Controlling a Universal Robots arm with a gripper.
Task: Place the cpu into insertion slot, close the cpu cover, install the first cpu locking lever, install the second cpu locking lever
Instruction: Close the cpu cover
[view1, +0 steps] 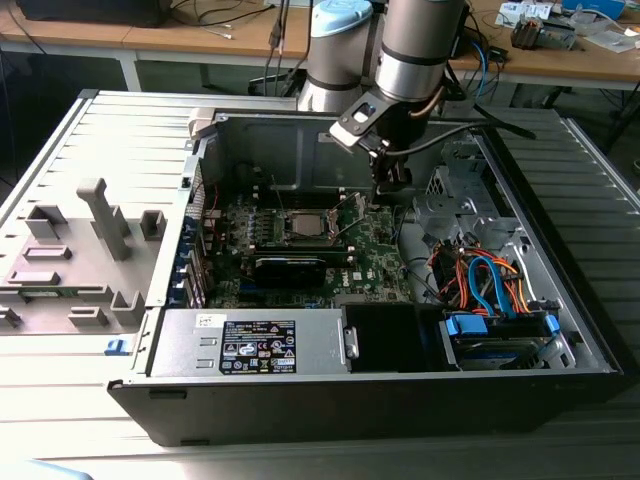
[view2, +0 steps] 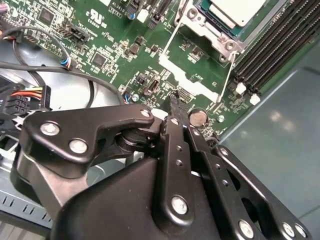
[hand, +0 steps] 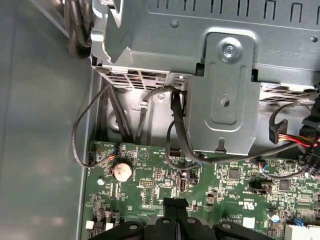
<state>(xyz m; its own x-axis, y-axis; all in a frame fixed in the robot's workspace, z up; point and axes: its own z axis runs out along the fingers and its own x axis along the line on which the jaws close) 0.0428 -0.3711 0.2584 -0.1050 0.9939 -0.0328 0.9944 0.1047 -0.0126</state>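
Observation:
The cpu (view1: 301, 226) shows its silver top inside the insertion slot (view1: 283, 237) on the green motherboard. In the second wrist view the cpu (view2: 235, 9) sits bare beside the cpu cover (view2: 210, 31), which stands open. Two thin wire locking levers (view2: 226, 77) (view2: 172, 37) stand free beside the socket. My gripper (view1: 392, 185) hangs just above the board, to the exterior view's right of the socket. Its black fingers (view2: 174, 107) are shut together with nothing between them, and the fingertips (hand: 170, 204) point at the board near a coin cell (hand: 121, 171).
A long black card (view1: 290, 268) lies in front of the socket. Memory slots (view2: 275, 45) run beside it. A grey power supply (view1: 250, 345) fills the case front. Orange and blue cables (view1: 490, 280) and a drive bay sit at the exterior view's right. A metal bracket (hand: 225, 90) rises behind the board.

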